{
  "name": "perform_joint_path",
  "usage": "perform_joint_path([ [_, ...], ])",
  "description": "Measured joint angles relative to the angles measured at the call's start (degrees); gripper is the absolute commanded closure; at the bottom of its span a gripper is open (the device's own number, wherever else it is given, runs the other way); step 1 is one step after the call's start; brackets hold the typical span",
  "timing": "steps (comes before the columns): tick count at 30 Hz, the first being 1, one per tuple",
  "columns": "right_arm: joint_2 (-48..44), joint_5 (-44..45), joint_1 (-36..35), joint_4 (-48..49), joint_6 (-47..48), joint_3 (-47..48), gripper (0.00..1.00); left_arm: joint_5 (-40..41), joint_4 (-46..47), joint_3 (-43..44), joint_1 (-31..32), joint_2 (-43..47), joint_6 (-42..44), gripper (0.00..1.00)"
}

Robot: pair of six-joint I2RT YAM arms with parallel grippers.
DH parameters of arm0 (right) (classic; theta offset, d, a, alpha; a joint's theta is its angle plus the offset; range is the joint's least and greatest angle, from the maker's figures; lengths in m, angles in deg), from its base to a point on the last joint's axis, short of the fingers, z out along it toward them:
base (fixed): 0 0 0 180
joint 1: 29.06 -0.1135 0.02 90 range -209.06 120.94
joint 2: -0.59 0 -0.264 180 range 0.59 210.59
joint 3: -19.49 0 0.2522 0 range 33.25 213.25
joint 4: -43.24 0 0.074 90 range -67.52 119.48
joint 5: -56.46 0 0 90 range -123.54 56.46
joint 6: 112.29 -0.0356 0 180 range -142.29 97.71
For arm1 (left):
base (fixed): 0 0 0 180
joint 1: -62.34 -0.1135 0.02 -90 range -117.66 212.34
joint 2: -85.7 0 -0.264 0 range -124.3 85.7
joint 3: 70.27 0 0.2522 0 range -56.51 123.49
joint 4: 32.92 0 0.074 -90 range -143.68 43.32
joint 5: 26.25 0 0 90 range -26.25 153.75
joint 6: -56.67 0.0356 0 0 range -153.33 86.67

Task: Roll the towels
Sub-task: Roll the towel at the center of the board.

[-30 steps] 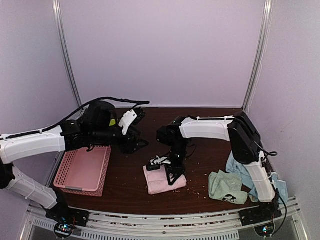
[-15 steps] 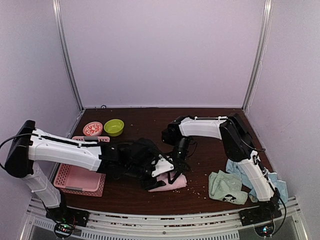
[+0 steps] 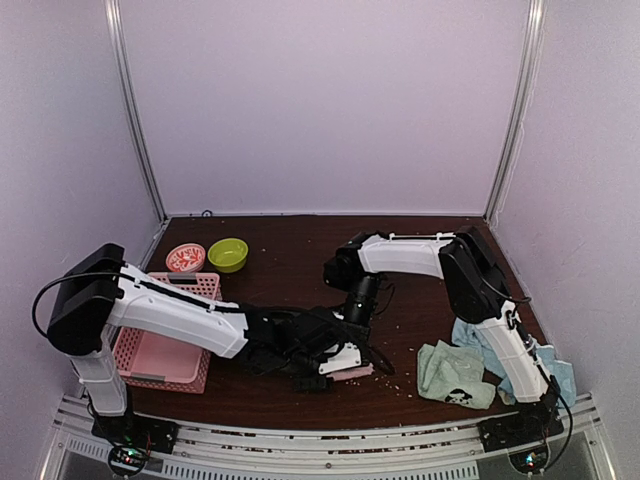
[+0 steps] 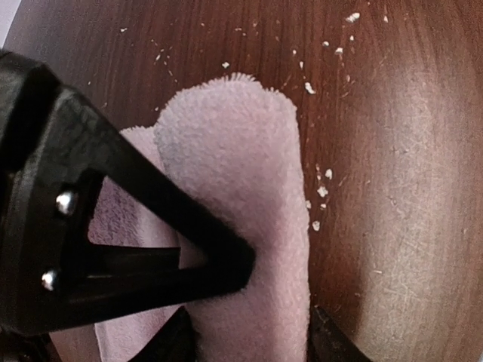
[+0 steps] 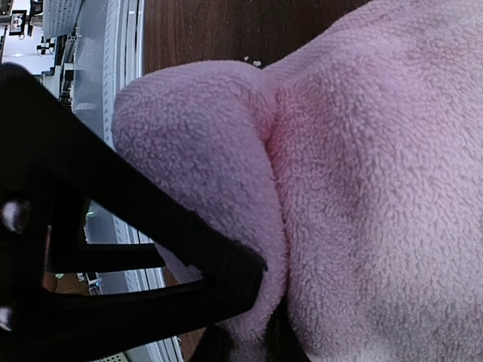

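The pink towel (image 3: 352,373) lies partly rolled at the front middle of the table. In the left wrist view its rolled fold (image 4: 241,181) is a thick tube with a flatter layer to its left. My left gripper (image 3: 328,366) reaches across from the left and is closing around the roll (image 4: 256,324). My right gripper (image 3: 356,338) comes down on the towel from behind and pinches a fold of it (image 5: 256,317). The mint green towel (image 3: 455,375) with a dark mark lies crumpled at the front right. Light blue towels (image 3: 552,368) lie beside the right arm's base.
A pink latticed basket (image 3: 165,340) stands at the front left under the left arm. A red bowl (image 3: 185,258) and a green bowl (image 3: 228,254) sit behind it. White crumbs (image 4: 321,192) dot the dark wooden table (image 3: 300,250). Walls close off the back and sides.
My left arm swung from above the basket down to the pink towel and began closing around it. The towel went from a flat square to a narrow roll. The right gripper stayed on it.
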Motion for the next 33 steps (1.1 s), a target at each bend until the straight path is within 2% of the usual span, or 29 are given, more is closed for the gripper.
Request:
perform_joint_path([
  [4, 0.00, -0.79, 0.20, 0.00, -0.04, -0.66, 0.96, 1.77, -0.35, 1.42, 0.48, -2.36, 0.15, 0.69],
  [6, -0.02, -1.03, 0.33, -0.13, 0.00, -0.87, 0.92, 2.21, -1.07, 2.14, 0.55, -2.69, 0.22, 0.75],
  [7, -0.02, -1.14, 0.37, -0.15, 0.00, -0.96, 0.88, 2.21, -1.44, 2.40, 0.59, -2.73, 0.35, 0.79],
  [9, -0.50, -1.14, 0.42, 0.04, 0.09, -1.51, 0.74, 2.16, -1.46, 2.49, 0.59, -2.78, 0.37, 0.83],
  [10, -0.96, -0.98, 0.44, 0.26, 0.17, -2.03, 0.60, 2.12, -1.46, 2.62, 0.59, -2.84, 0.42, 0.85],
  [11, -1.66, -0.42, 0.46, 0.52, 0.35, -2.75, 0.53, 2.08, -1.46, 2.80, 0.63, -2.99, 0.48, 0.87],
  [13, -3.52, 1.31, 0.83, 1.31, 0.26, -3.82, 0.48, 2.03, -1.46, 3.48, 0.74, -3.43, 0.57, 0.89],
  [18, -12.04, 5.11, 2.36, 3.04, -0.92, -4.33, 0.45, -1.66, -1.99, 5.16, -0.22, -4.09, 0.07, 0.91],
  [21, -21.29, 6.84, 5.97, 4.79, -4.17, -3.02, 0.44, -7.67, -4.09, 7.19, -2.71, -4.44, -0.96, 0.92],
  [27, -39.08, 11.47, 18.27, 12.96, -11.82, 4.35, 0.37, -27.54, -8.81, 14.49, -11.69, -8.72, -4.26, 0.91],
  [30, -49.33, 11.47, 20.55, 16.65, -11.96, 0.28, 0.36, -36.15, -10.58, 18.45, -15.32, -13.25, -5.73, 0.91],
  [33, -58.34, 6.86, 16.63, 17.35, -8.90, -7.72, 0.37, -43.58, -11.91, 21.14, -17.51, -16.41, -7.02, 0.91],
])
